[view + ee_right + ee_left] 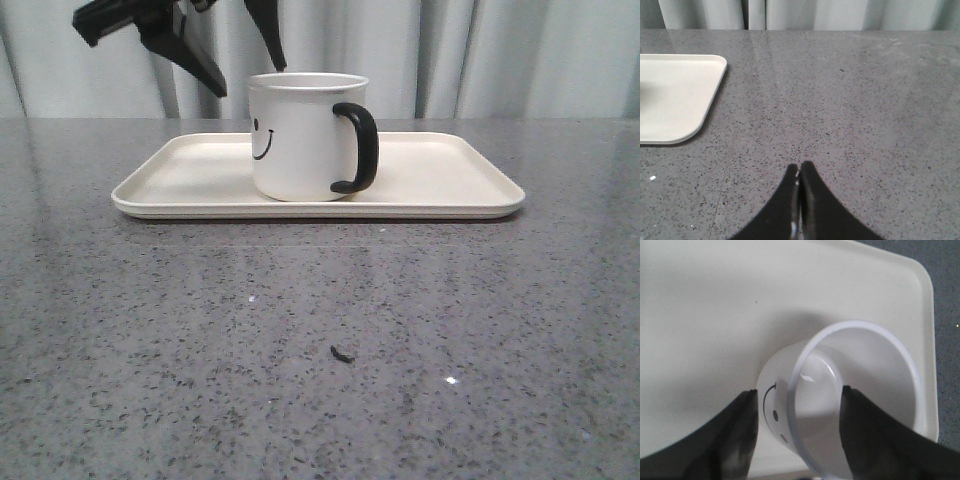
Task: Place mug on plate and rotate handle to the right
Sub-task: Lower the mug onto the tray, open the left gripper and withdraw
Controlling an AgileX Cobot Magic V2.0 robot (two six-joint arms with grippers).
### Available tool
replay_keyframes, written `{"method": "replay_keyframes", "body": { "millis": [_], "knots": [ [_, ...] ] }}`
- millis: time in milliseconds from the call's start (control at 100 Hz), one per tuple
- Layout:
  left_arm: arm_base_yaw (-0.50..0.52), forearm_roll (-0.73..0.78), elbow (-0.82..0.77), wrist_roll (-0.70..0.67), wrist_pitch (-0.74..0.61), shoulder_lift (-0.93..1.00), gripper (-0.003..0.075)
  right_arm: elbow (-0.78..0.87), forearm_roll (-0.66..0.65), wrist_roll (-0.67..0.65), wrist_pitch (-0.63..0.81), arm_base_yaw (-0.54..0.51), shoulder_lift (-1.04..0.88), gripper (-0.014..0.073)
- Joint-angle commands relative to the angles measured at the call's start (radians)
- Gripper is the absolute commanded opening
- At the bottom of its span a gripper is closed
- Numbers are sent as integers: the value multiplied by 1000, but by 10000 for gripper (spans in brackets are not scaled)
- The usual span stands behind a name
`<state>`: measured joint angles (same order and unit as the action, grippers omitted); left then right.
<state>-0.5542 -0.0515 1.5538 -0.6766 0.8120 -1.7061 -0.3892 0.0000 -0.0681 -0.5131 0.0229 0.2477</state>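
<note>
Mug [300,135] stands upright on the plate [450,175] in the front view, its handle [358,148] at three o'clock and the smiley face at nine o'clock. Above and behind it, around eleven o'clock, the left gripper [245,60] hangs with its fingers apart, touching nothing. From the left wrist, those fingers [735,435] straddle the mug's rim from above, one over the face side, one over the open mouth, gripping nothing. From the right wrist, the right gripper [799,175] has fingers pressed together, empty, over the grey table [865,100], the plate's corner at ten o'clock.
</note>
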Motion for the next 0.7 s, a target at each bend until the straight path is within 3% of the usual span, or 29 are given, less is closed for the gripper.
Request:
{"method": "replay_keyframes", "body": {
  "millis": [0,190,450,690],
  "knots": [
    [-9,52,34,-10,-52,100,370,-33,-5,2,78,1,21,-61],
    [-58,261,34,-10,-51,226,369,-56,-5,2,39,35,22,-60],
    [-140,438,-16,-10,-40,380,369,-177,-6,2,-81,117,129,-50],
    [-196,505,-215,-10,-58,546,368,-314,0,2,-139,170,265,101]
  ]
}}
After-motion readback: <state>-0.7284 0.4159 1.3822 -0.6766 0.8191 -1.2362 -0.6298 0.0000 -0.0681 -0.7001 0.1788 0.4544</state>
